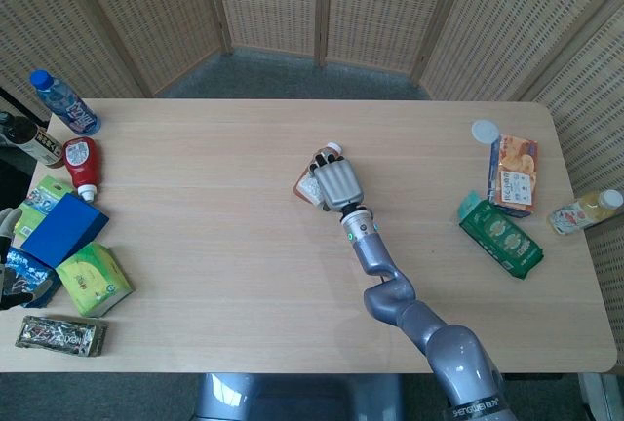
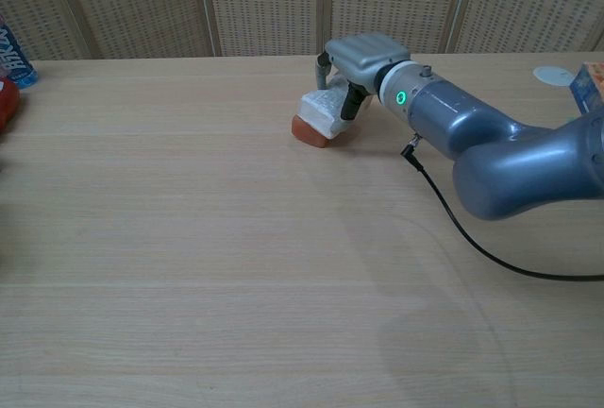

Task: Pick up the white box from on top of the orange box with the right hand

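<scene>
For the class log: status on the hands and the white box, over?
Right robot hand over white box, fingers down at its far side; grip unconfirmed. White box on orange box. Left robot hand at left edge of view. Nothing in the way.

The right arm (image 1: 409, 319) is extended from the lower right of the head view toward frame centre. The right hand (image 1: 336, 182) is held palm down with fingers curled downward. The left hand is partly seen at the left edge.
</scene>
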`<state>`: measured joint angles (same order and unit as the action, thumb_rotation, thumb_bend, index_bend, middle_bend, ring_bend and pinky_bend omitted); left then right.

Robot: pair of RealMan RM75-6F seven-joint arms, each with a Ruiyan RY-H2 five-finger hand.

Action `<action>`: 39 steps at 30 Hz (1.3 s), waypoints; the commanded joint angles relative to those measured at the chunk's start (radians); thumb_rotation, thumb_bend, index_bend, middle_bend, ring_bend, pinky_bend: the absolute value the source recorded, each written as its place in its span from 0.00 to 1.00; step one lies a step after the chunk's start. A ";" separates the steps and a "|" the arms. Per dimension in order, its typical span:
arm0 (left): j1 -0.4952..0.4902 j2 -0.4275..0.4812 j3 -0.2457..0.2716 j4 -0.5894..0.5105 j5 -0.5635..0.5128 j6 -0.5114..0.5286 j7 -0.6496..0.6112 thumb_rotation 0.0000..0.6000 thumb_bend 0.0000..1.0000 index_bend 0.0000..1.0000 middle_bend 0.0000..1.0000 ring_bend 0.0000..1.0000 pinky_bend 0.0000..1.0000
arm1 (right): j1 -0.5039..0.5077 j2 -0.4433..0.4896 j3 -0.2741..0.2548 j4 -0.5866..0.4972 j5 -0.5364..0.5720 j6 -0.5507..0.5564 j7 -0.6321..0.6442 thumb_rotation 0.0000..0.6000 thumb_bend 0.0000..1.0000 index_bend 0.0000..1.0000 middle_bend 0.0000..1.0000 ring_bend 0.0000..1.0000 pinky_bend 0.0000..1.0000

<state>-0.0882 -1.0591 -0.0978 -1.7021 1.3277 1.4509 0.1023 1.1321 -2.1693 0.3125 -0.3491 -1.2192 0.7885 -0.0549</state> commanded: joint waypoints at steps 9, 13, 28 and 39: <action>0.002 0.003 -0.001 -0.002 0.003 0.003 -0.007 1.00 0.00 0.00 0.00 0.00 0.00 | -0.032 -0.020 -0.014 0.023 -0.030 0.038 0.051 1.00 0.00 0.58 0.44 0.30 0.55; 0.001 0.003 0.002 -0.003 0.008 0.002 -0.007 1.00 0.00 0.00 0.00 0.00 0.00 | -0.056 0.001 -0.014 -0.009 -0.038 0.075 0.065 1.00 0.00 0.59 0.44 0.30 0.55; 0.002 0.013 0.006 -0.018 0.027 0.005 -0.028 1.00 0.00 0.00 0.00 0.00 0.00 | -0.081 0.272 0.119 -0.482 0.008 0.265 -0.115 1.00 0.00 0.58 0.43 0.30 0.55; 0.014 0.039 0.008 -0.038 0.061 0.034 -0.070 1.00 0.00 0.00 0.00 0.00 0.00 | -0.085 0.535 0.292 -1.070 0.164 0.364 -0.467 1.00 0.00 0.58 0.43 0.30 0.55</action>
<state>-0.0751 -1.0215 -0.0898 -1.7394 1.3882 1.4837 0.0337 1.0469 -1.7327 0.5326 -1.2704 -1.1195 1.1013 -0.4012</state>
